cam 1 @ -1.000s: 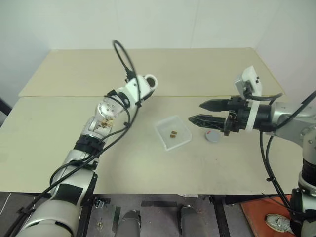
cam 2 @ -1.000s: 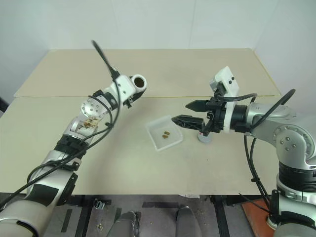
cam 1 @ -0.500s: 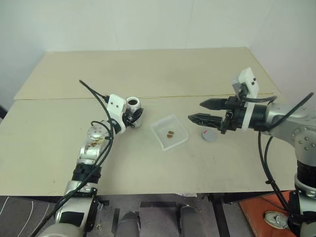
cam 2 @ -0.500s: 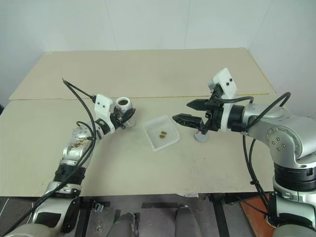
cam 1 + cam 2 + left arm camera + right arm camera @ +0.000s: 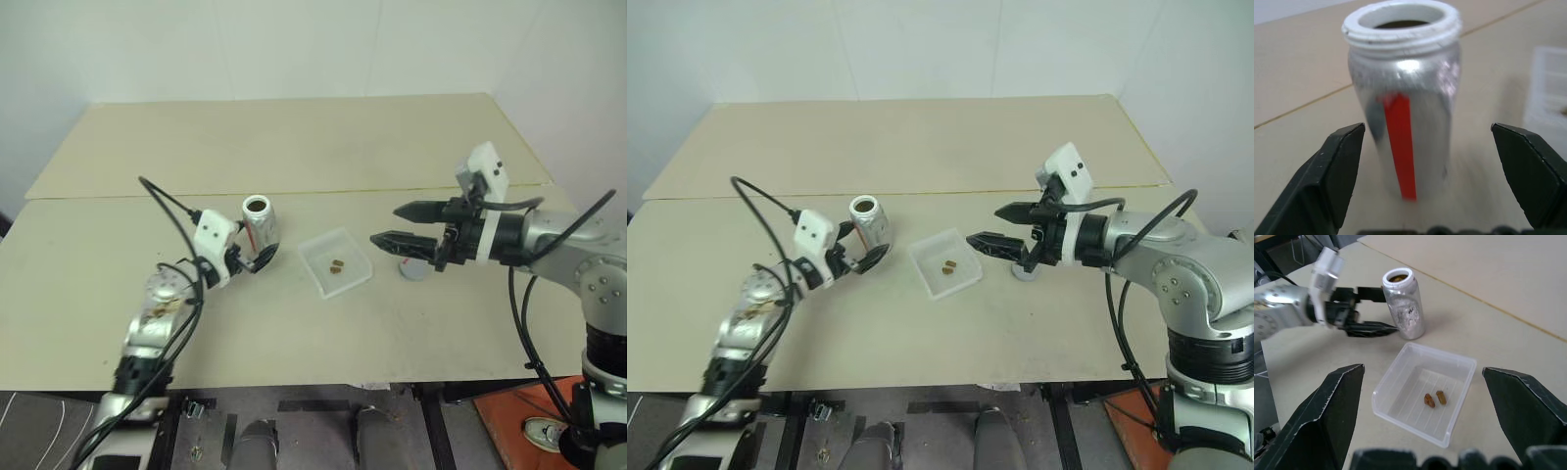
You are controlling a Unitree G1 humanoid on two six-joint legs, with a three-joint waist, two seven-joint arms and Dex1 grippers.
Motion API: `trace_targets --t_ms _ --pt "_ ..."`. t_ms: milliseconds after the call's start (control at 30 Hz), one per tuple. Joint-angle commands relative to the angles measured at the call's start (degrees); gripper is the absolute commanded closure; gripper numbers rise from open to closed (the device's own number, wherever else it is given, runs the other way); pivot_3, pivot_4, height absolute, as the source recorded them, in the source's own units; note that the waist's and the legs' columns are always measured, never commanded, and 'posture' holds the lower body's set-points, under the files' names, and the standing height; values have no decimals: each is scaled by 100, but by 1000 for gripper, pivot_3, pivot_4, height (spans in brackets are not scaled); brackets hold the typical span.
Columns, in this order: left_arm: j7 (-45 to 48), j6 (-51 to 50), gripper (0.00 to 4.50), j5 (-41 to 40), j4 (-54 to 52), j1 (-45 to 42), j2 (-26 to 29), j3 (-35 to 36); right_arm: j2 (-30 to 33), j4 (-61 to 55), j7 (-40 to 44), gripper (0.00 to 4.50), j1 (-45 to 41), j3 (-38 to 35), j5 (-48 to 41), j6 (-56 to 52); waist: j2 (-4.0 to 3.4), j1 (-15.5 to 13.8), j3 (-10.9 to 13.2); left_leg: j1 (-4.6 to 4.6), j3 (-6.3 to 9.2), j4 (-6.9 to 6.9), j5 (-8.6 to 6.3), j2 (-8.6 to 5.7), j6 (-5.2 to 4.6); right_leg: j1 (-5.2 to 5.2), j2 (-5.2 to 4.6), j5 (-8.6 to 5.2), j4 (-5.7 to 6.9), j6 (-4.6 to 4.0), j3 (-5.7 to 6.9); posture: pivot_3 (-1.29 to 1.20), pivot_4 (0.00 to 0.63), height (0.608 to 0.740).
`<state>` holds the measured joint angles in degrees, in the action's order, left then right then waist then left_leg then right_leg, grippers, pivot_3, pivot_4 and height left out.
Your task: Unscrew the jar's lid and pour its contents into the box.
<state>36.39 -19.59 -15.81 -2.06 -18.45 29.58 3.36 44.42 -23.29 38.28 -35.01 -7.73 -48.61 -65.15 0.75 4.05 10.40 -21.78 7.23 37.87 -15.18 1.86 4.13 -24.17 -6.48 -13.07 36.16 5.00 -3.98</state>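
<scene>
The jar (image 5: 259,223) stands upright on the table, lidless, with shiny walls, a white threaded mouth and a red stripe (image 5: 1399,142). My left gripper (image 5: 257,249) is open, its fingers (image 5: 1337,166) on either side of the jar with a gap on each side. To the right of the jar lies the box (image 5: 336,262) with two brown lumps (image 5: 1433,399) of the contents in it. The grey lid (image 5: 416,268) with its red mark lies flat on the table right of the box. My right gripper (image 5: 390,224) hovers open above the gap between box and lid, holding nothing.
The pale wooden table (image 5: 294,147) stretches far behind the objects, with a seam (image 5: 118,196) running across it. Its front edge (image 5: 323,382) lies close below the arms. A cable (image 5: 162,194) loops up from my left wrist.
My left arm came down and back toward me with the jar, which it held tilted in the air. It stood the jar on the table and opened its fingers. The right gripper stayed put.
</scene>
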Motion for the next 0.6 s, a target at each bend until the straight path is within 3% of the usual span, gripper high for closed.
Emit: trace_targets --t_ms 33,200,300,600 --pt "603 -385 14 -565 -973 450 702 650 180 -344 137 0 346 -215 18 279 1 -9 1 0 0 0 -1 0 -1 1 0 0 0 0 0 0 150 740" --pt "2433 -18 14 -1309 -1114 1108 2074 1649 435 -445 585 0 1092 -15 869 1556 -1 -28 1 0 -4 -3 -2 6 -3 -2 3 -4 -15 -5 1 0 150 740" --pt "3103 -5 14 -1684 -769 988 2569 2055 530 -353 992 0 1282 -66 1001 2041 -1 -59 1 5 -9 -5 -3 7 -4 1 2 -6 -19 -7 0 0 150 740" --pt "3125 -353 14 -2123 -1105 1121 2644 2344 645 -129 1448 0 1307 -82 1204 2462 -1 -19 1 9 -10 -8 -6 9 -9 1 2 -7 -20 -9 -1 0 150 740"
